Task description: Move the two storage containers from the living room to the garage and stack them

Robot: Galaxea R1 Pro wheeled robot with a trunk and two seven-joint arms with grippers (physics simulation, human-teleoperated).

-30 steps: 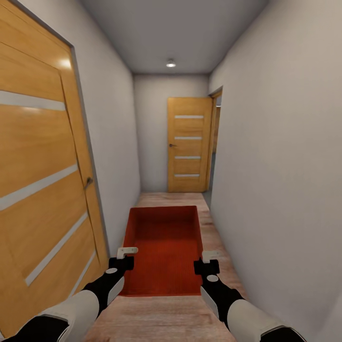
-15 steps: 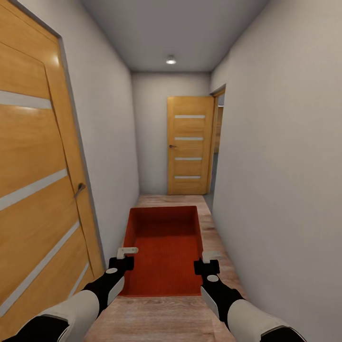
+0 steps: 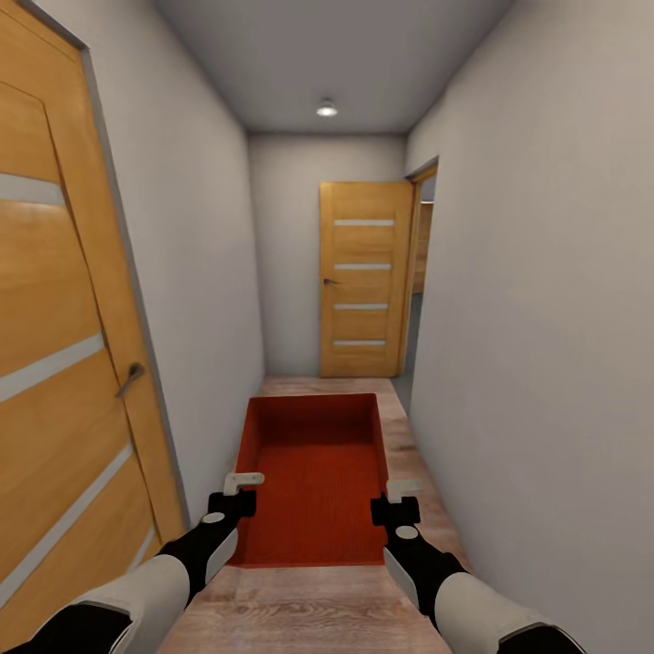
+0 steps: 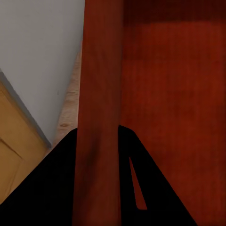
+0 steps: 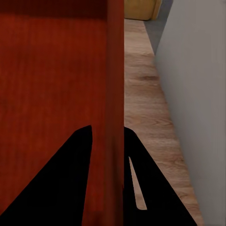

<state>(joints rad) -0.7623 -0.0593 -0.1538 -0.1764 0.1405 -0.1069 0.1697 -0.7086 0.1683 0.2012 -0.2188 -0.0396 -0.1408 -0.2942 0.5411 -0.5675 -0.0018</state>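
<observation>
While one storage container (image 3: 313, 477) shows | left pincer (image 3: 242, 491), right pincer (image 3: 397, 499) each clamp a wall | two doors (image 3: 363, 277)

Inside a home, in a narrow hallway. Plain pale walls (image 3: 536, 300) close on both sides, a wood-plank floor (image 3: 309, 609), a wooden door (image 3: 54, 363) with a handle close by, another wooden door (image 3: 363, 277) at the far end, and a round ceiling light (image 3: 326, 110).

Both arms reach forward, left gripper (image 3: 242, 491) and right gripper (image 3: 397, 500) apparently clamped shut.
</observation>
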